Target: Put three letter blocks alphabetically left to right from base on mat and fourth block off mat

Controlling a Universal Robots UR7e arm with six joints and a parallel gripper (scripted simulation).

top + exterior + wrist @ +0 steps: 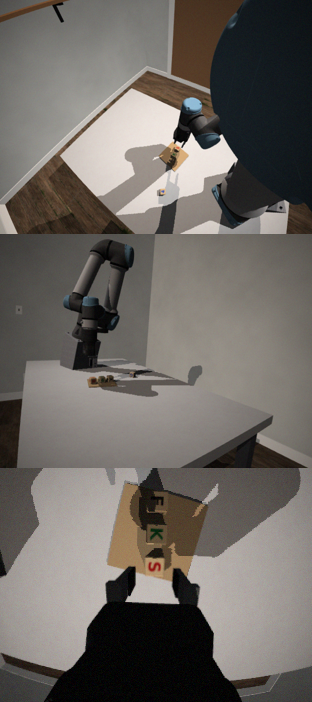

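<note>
In the wrist view, the wooden F block [171,160] [110,378] [157,503] lies at twelve o'clock and the S block [177,148] [92,380] [154,566] at six from the K block [174,154] [101,379] [156,534], all flat on the tan mat [183,155] [93,385] [119,543]. From above, the blue-marked 4 block [162,191] [132,374] sits off it toward seven.

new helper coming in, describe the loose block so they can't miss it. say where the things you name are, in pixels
On the white table [100,130] [126,415], find the tan mat [182,155] [90,385] holding three lettered blocks. Off it lies one block [162,191] [132,374], alone, a blue 4 on top.

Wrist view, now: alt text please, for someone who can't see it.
Three letter blocks, black F, green K and red S, stand in a spaced row on a tan mat, partly in shadow. The open tool reaches in from below, its two dark fingers near the S block, holding nothing.
</note>
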